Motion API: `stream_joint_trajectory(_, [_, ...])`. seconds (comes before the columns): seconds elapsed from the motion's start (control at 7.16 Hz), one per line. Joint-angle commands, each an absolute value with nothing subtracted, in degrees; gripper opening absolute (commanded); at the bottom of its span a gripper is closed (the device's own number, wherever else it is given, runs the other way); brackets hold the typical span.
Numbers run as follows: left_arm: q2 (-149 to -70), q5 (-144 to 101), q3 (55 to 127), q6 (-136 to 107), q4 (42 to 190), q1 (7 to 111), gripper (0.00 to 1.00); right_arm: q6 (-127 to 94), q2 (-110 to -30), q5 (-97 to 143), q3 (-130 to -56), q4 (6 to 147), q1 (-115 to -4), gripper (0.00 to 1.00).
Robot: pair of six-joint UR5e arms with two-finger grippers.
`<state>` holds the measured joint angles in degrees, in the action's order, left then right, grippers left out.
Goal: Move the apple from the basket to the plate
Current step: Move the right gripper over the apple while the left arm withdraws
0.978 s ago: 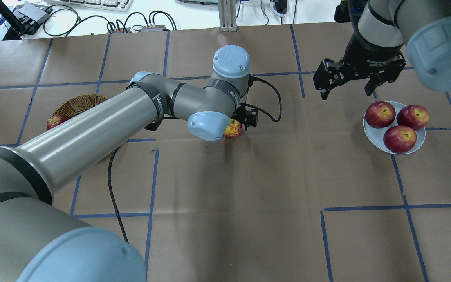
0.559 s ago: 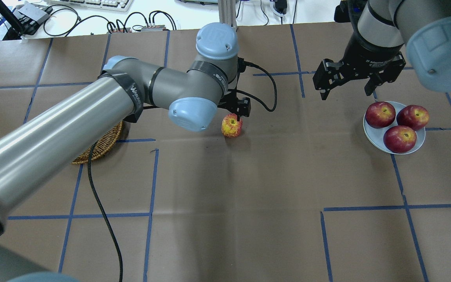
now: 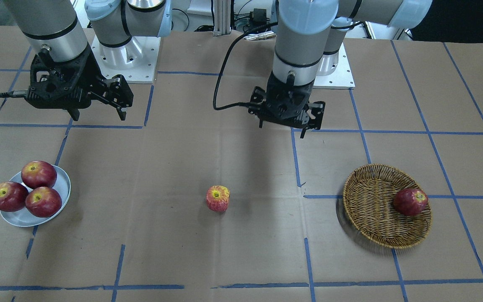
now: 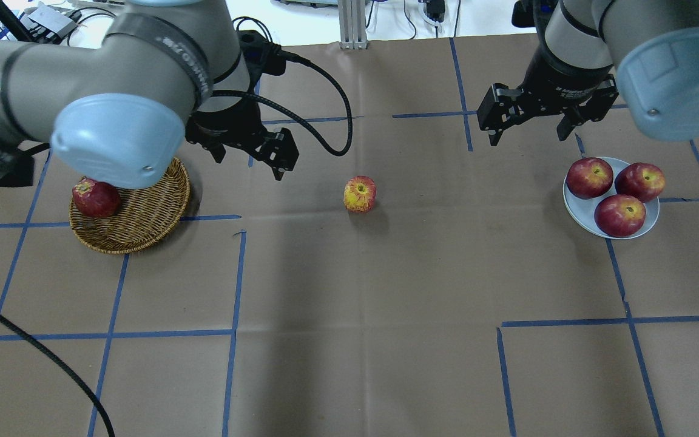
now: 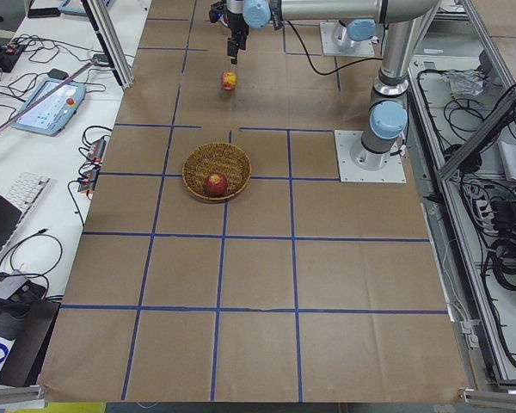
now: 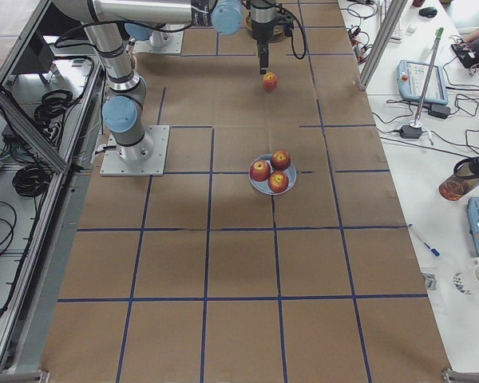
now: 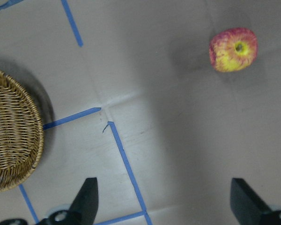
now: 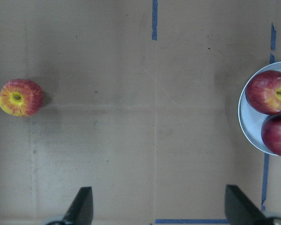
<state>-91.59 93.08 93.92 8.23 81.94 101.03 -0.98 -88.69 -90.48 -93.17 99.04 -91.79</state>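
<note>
The streaky apple [image 4: 360, 193] sat alone on the brown table [image 4: 386, 340], roughly midway between the basket [image 4: 149, 217] and the plate [image 4: 575, 209]. The left gripper [image 4: 248, 165] hung beside the basket, jaws wide apart and empty. The right gripper [image 4: 528, 137] hovered near the plate, equally wide, holding nothing. One dark apple [image 4: 96, 198] lay in the basket.

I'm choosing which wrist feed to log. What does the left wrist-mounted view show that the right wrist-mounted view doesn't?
Only the left wrist view shows the basket, cut off at the picture's left edge. Only the right wrist view shows the plate, partly in frame, holding two dark red apples. Both show the apple sitting alone on the table, in neither container.
</note>
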Motion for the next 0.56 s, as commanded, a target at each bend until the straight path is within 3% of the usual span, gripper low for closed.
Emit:
stream_joint_trajectory(0.0, [-84.9, 92.7, 98.4, 9.9, 82.6, 96.4, 0.99, -9.5, -84.2, -90.7, -92.6, 104.8, -98.3, 1.0])
stream_joint_trajectory(0.42, [-84.1, 92.7, 99.1, 9.6, 82.5, 93.5, 0.99, -18.4, -76.4, -93.6, -89.4, 109.8, -107.5, 1.0])
